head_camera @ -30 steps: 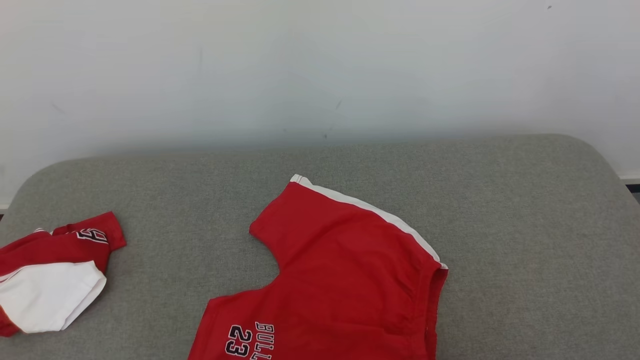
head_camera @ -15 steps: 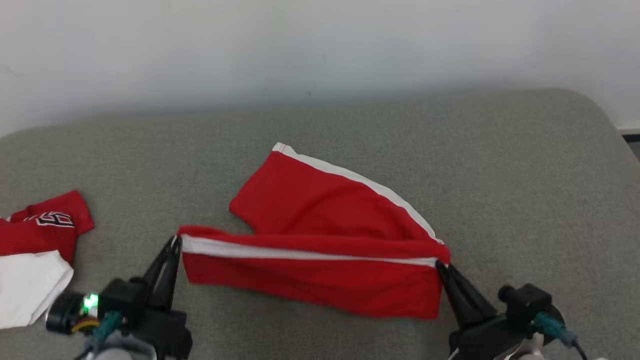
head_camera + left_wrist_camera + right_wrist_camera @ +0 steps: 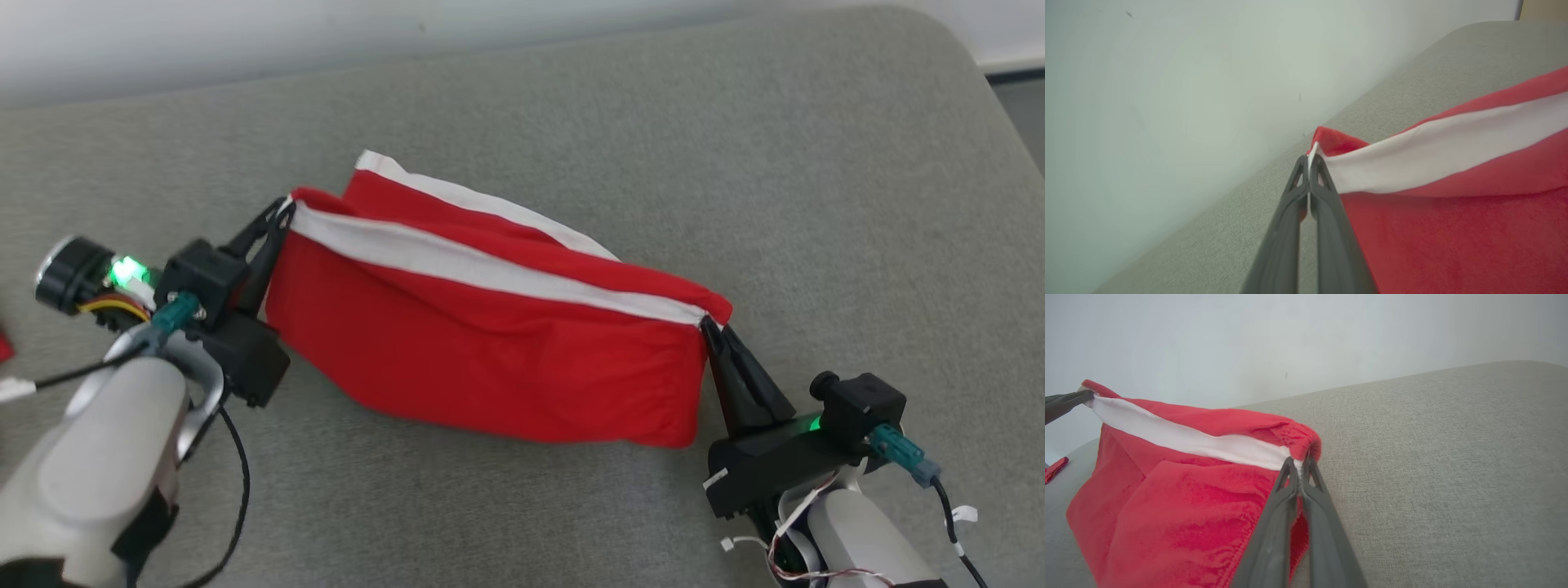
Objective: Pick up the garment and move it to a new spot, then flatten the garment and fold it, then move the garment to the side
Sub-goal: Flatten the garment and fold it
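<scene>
Meeting a pale wall (image 3: pixel 163 33), grey fabric surface (image 3: pixel 816 204) under red garment (image 3: pixel 490 359)

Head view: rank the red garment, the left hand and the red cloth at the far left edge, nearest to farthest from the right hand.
1. The red garment: its corner is pinched in the right hand, so they touch.
2. The left hand: across the garment, gripping the opposite corner.
3. The red cloth: at the left edge, beyond the left hand.

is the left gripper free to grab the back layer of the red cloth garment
Probably not: the left gripper is shut on a corner of the red cloth garment and must release first.
</scene>
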Controlling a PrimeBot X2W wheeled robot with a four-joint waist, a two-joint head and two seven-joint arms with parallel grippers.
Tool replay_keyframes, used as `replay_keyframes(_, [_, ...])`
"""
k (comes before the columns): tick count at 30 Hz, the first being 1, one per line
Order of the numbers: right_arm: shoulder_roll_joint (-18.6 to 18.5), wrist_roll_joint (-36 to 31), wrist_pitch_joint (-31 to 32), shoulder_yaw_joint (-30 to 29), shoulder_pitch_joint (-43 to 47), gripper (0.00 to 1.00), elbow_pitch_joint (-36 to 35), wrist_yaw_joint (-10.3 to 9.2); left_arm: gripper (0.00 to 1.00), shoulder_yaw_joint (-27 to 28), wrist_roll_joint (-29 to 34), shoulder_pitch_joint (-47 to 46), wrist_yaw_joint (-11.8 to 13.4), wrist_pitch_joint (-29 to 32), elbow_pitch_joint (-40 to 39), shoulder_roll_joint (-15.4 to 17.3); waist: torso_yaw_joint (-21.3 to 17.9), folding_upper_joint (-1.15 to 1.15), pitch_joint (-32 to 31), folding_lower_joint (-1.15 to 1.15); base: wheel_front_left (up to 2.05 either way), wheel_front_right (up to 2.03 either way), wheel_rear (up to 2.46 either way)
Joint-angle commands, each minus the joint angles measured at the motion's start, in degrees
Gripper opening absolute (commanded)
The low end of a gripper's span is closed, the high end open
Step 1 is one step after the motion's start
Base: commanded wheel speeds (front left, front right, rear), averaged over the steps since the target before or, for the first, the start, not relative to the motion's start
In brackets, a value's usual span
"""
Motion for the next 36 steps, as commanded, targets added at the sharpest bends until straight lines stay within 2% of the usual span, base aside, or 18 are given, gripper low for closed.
replay_keyframes(1, [0.5,0.2,0.0,-0.3,-0.9,0.00,0.2,-0.14,0.00,-1.7,-1.0,-2.4,0.2,-0.2,1.3,0.7,-3.4,-0.01,3.9,-0.02,0.00,0.00,0.00])
replay_keyframes(7, [2.1,0.6,0.0,-0.7,-3.3,0.00,0.3,-0.15,0.00,-9.6,-4.2,-10.7,0.2,-0.2,5.4,2.2,-4.7,-0.01,6.5,-0.02,0.00,0.00,0.00])
replay_keyframes(14, [3.1,0.7,0.0,0.0,-4.6,0.00,0.1,-0.14,0.00,-16.3,-6.8,-16.7,0.1,-0.5,9.3,2.1,-5.6,-0.01,8.0,-0.02,0.00,0.00,0.00])
replay_keyframes(17, [3.2,0.7,0.0,0.2,-4.4,0.00,0.3,-0.15,0.00,-17.6,-7.4,-18.1,0.2,-0.5,10.6,1.9,-5.7,-0.01,8.2,-0.02,0.00,0.00,0.00])
replay_keyframes(27, [4.2,0.2,0.0,0.0,-4.6,0.00,0.6,-0.15,0.00,-17.3,-6.4,-22.4,0.9,-0.6,18.0,0.2,-6.5,-0.01,9.5,-0.02,0.00,0.00,0.00])
replay_keyframes(32, [4.4,0.2,0.0,-0.5,-4.7,0.00,0.7,-0.15,0.00,-16.9,-6.1,-22.8,1.0,-0.7,19.3,-0.5,-6.4,-0.01,9.6,-0.02,0.00,0.00,0.00])
replay_keyframes(33, [4.4,0.3,0.0,-0.5,-4.8,0.08,0.6,-0.15,0.00,-16.8,-6.0,-22.8,1.0,-0.7,19.2,-0.6,-6.3,-0.01,9.6,-0.02,0.00,0.00,0.00])
replay_keyframes(34, [4.6,0.4,0.0,-0.7,-4.8,0.49,0.6,-0.14,0.21,-16.7,-5.9,-22.7,1.1,-0.7,19.1,-0.7,-6.3,-0.01,9.6,-0.02,0.00,0.00,0.00])
replay_keyframes(35, [4.7,0.4,0.0,-0.9,-4.8,1.00,0.6,-0.15,0.48,-16.4,-5.9,-22.5,1.3,-0.7,18.8,-0.8,-6.2,-0.01,9.5,-0.02,0.00,0.00,0.00])
replay_keyframes(36, [4.7,0.3,0.0,-1.1,-4.8,1.00,0.6,-0.15,1.00,-16.2,-5.9,-22.2,1.5,-0.7,18.9,-0.9,-6.1,-0.01,9.4,-0.02,0.00,0.00,0.00])
